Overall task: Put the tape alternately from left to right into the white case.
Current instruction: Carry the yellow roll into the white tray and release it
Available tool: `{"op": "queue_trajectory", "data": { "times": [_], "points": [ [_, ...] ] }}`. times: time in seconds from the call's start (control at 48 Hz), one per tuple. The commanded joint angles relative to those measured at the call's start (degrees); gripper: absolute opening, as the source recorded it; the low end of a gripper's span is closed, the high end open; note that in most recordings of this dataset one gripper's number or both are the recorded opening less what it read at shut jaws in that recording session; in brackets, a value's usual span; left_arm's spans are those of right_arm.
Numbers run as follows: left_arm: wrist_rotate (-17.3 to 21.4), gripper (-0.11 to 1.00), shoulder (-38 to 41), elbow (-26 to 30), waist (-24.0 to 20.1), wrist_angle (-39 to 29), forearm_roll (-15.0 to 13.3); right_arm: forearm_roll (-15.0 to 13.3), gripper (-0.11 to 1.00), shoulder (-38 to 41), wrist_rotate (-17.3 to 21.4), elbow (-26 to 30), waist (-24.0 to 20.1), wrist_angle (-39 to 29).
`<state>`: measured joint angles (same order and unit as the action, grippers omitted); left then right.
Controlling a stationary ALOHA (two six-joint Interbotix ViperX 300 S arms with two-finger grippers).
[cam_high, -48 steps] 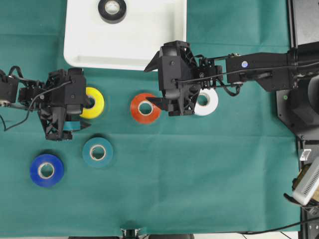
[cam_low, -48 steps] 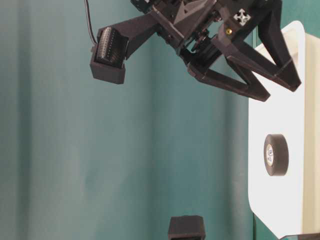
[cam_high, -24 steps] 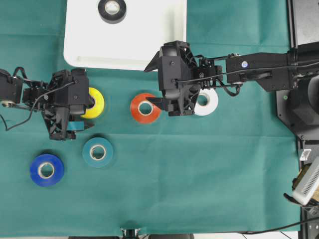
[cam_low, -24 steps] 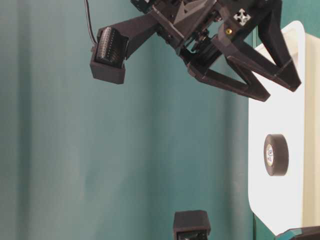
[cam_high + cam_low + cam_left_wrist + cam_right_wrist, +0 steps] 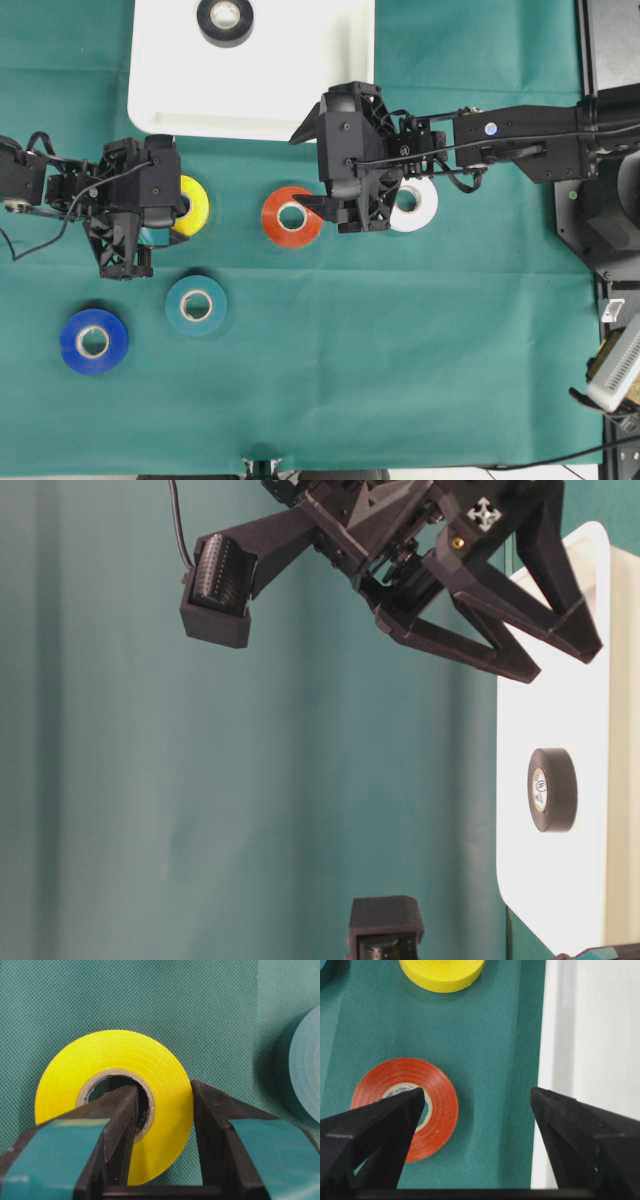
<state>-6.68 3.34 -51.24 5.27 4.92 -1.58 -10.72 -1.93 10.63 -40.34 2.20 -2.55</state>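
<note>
On the green cloth (image 5: 400, 340) we see the left claw (image 5: 162, 1110) clamped on the yellow roll (image 5: 100, 1060), the right claw (image 5: 475, 1105) spread wide.

Blk roll (image 5: 552, 789) in wht case (image 5: 600, 680)

The green cloth (image 5: 210, 1010) under the left gripper (image 5: 162, 1125) is a matt fabric with a fine dotted weave. Between its matt black plastic fingers (image 5: 120, 1125), the yellow roll (image 5: 100, 1055) looks smooth, faintly ridged, with a pale papery core. Beside the right gripper (image 5: 477, 1102), the white case (image 5: 600, 1025) looks like smooth, slightly glossy plastic
</note>
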Motion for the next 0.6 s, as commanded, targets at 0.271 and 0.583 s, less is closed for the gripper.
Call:
{"op": "queue_trajectory", "data": {
  "times": [0.271,0.583],
  "points": [
    [-0.1,0.3,-5.5,1.8,0.8,-1.5,0.1,-0.1,0.66,-1.1,0.0,0.4,-0.1,0.4],
    [0.1,0.27,-13.2,2.0,-0.2,-4.7,0.2,-0.1,0.66,-1.0,0.0,0.4,-0.1,0.5]
  ]
}}
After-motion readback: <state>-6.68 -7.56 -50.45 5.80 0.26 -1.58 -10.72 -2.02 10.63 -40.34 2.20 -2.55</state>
